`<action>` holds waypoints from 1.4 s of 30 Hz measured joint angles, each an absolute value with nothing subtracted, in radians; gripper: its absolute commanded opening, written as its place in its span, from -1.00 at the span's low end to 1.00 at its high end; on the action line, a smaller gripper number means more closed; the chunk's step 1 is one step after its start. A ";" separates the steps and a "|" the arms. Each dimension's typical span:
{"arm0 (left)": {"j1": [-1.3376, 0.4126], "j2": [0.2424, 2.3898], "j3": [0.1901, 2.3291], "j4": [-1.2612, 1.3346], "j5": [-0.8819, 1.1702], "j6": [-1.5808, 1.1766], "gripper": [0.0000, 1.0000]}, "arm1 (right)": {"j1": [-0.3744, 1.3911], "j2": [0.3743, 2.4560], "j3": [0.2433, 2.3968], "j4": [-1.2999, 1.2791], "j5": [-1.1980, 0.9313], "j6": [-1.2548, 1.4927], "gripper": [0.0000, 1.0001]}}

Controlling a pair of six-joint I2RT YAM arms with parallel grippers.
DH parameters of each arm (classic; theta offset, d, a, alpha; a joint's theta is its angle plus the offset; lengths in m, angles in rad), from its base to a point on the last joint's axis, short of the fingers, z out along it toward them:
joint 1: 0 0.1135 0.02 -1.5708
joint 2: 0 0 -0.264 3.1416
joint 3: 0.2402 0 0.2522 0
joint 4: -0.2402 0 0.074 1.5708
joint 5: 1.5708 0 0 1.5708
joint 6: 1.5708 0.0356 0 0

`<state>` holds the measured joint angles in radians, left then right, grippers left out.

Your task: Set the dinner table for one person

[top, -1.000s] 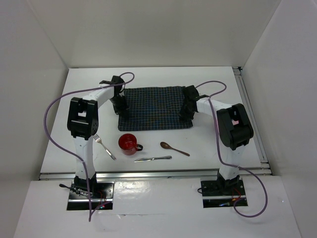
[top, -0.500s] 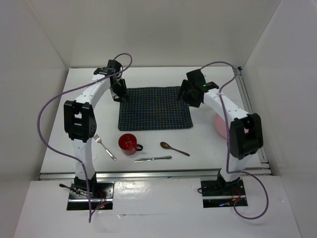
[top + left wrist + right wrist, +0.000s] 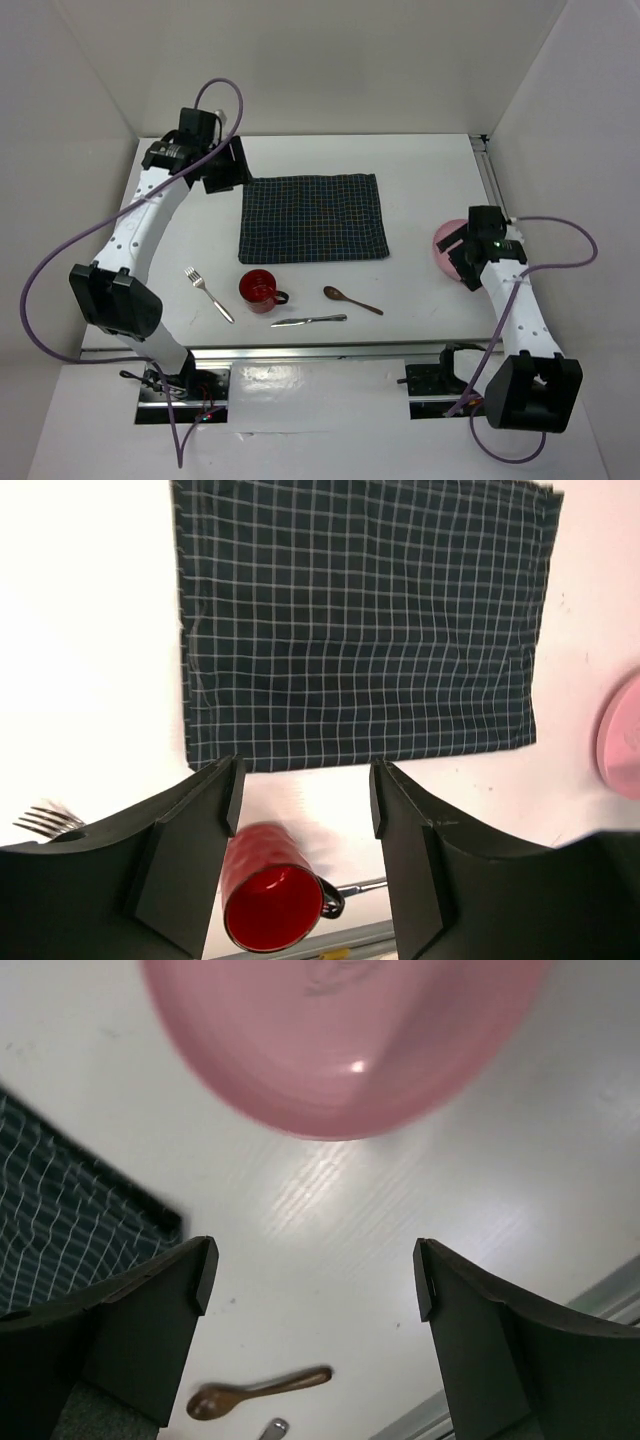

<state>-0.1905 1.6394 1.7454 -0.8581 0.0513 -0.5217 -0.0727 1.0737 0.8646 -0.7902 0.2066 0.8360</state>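
Dinner-table surface (image 3: 420, 160) spans whole scene, w/ mat (image 3: 313, 218) laid mid-far. Right end effector (image 3: 310, 1270) hovers wide open, empty, over pink dish (image 3: 340, 1040) at right. Left end effector (image 3: 305, 785) is open, empty, far left. Next, prob.: drop, grip dish rim, carry to mat.

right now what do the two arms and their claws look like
The left arm and right arm both have white tubular links joined by chunky black joint housings. A purple cable loops loosely along each. The left claw and right claw each have two broad, angular, matte black fingers.
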 measured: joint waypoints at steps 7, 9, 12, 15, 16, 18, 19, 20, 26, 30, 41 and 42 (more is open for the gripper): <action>-0.246 1.635 1.647 -0.843 0.065 -0.522 0.39 | -0.203 1.012 0.715 -0.759 0.166 0.981 0.78; -0.253 1.635 1.628 -0.842 0.067 -0.522 0.39 | -0.211 1.016 0.698 -0.731 0.159 1.012 0.78; -0.255 1.635 1.615 -0.842 0.067 -0.522 0.39 | -0.229 1.050 0.693 -0.685 0.149 1.066 0.78; -0.260 1.635 1.615 -0.837 0.067 -0.522 0.39 | -0.234 1.084 0.679 -0.638 0.142 1.120 0.78; -0.261 1.635 1.615 -0.836 0.067 -0.522 0.39 | -0.234 1.092 0.670 -0.626 0.141 1.142 0.78; -0.263 1.636 1.615 -0.835 0.067 -0.522 0.39 | -0.234 1.103 0.652 -0.609 0.139 1.180 0.78; -0.263 1.637 1.614 -0.834 0.067 -0.522 0.39 | -0.234 1.108 0.640 -0.598 0.138 1.196 0.76; -0.264 1.637 1.612 -0.831 0.067 -0.522 0.39 | -0.234 1.113 0.628 -0.588 0.136 1.212 0.73; -0.265 1.652 1.597 -0.826 0.067 -0.522 0.39 | -0.234 1.145 0.572 -0.522 0.127 1.275 0.61; -0.265 1.652 1.597 -0.825 0.067 -0.521 0.39 | -0.234 1.172 0.555 -0.472 0.132 1.302 0.61; -0.265 1.654 1.596 -0.822 0.069 -0.521 0.37 | -0.234 1.259 0.555 -0.383 0.151 1.329 -0.04; -0.265 1.654 1.596 -0.822 0.069 -0.521 0.37 | -0.234 1.262 0.554 -0.380 0.153 1.331 -0.16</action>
<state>-0.2649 1.6535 1.5963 -0.8223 0.0692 -0.5209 -0.2344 1.2617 0.5537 -0.3798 0.1532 1.3312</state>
